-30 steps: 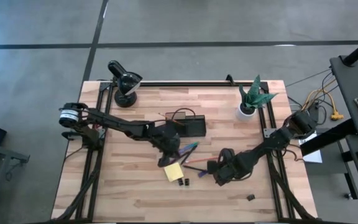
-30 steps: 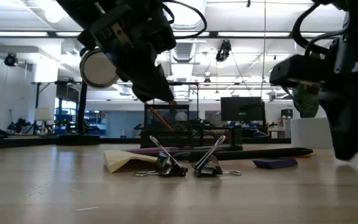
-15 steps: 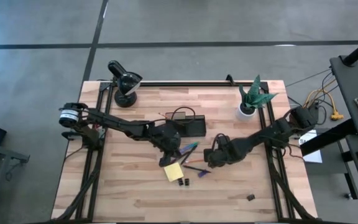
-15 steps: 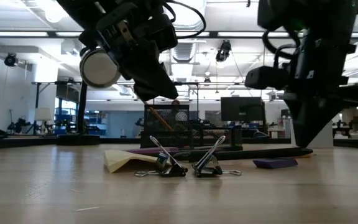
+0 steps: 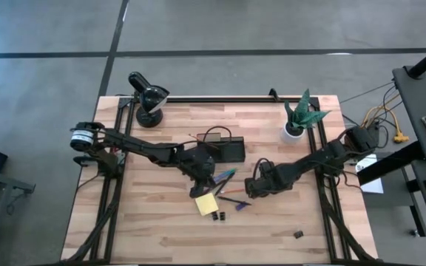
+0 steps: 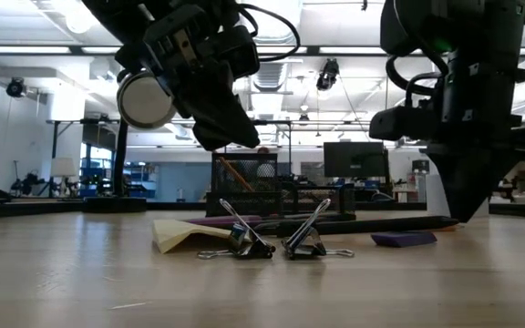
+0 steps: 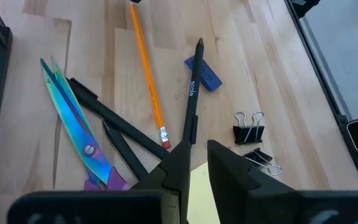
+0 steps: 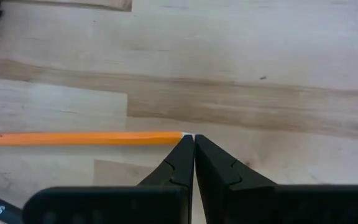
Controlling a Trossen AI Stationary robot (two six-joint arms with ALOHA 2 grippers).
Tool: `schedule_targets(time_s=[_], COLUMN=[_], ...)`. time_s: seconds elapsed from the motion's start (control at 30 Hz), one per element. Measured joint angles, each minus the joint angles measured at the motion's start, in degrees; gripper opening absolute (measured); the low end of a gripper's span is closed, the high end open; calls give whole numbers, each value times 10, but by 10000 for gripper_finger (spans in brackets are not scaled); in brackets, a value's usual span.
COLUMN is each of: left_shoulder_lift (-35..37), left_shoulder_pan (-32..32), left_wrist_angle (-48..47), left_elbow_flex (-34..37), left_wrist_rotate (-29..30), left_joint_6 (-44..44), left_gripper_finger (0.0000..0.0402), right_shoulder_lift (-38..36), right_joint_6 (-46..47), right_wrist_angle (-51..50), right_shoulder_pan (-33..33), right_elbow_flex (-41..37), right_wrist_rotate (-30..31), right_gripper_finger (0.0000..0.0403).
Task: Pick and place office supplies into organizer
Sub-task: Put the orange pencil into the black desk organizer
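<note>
On the wood, near the table's middle, lie an orange pencil (image 8: 79,138), a black pen (image 7: 191,93), two more dark pens (image 7: 110,121), purple-handled scissors (image 7: 73,118), a small purple block (image 7: 204,73), a yellow sticky pad (image 5: 205,205) and two black clips (image 6: 272,239). The organizer (image 5: 224,148), a dark mesh box, stands just beyond them. My left gripper (image 7: 196,146) hangs above the pad and pens, slanting down, with a narrow gap and nothing in it. My right gripper (image 8: 188,138) is shut and points down at the pencil's end. My right gripper's shut fingertips (image 8: 182,149) come from above, pointing down, right at the pencil's end (image 8: 178,137), which lies flat on the table. Whether they touch it, I cannot tell.
A black desk lamp (image 5: 148,96) stands at the far left and a potted plant (image 5: 299,117) at the far right. One more black clip (image 5: 299,234) lies alone near the front right. The near part of the table (image 5: 146,229) is bare wood.
My right gripper has swung toward the table's far edge and a little left, rolling as it went, and now stands at the pencil's end; it has stayed shut. The supplies lie where they were.
</note>
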State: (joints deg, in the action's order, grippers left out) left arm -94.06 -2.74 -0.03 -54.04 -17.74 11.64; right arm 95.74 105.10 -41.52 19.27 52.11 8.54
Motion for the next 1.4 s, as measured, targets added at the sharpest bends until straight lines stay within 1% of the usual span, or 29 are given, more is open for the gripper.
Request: schedule_targets(time_s=[0.47,0.73,1.07,1.17,1.4], left_shoulder_lift=[0,0,0,1,-13], left_shoulder_pan=[0,0,0,-1,-26], left_wrist_angle=[0,0,0,0,9], left_elbow_flex=[0,0,0,-3,0], left_wrist_rotate=[0,0,0,0,0], left_joint_6=[0,0,1,15,28], left_gripper_finger=[39,39,39,39,39], right_shoulder_lift=[0,16,17,18,18], right_joint_6=[-2,-8,-22,-22,-22], right_wrist_angle=[6,43,45,46,46], right_shoulder_pan=[-4,-3,-3,-3,-3], right_elbow_flex=[-1,0,-3,-7,-8], right_wrist_rotate=[6,9,8,8,8], right_gripper_finger=[9,9,9,9,9])
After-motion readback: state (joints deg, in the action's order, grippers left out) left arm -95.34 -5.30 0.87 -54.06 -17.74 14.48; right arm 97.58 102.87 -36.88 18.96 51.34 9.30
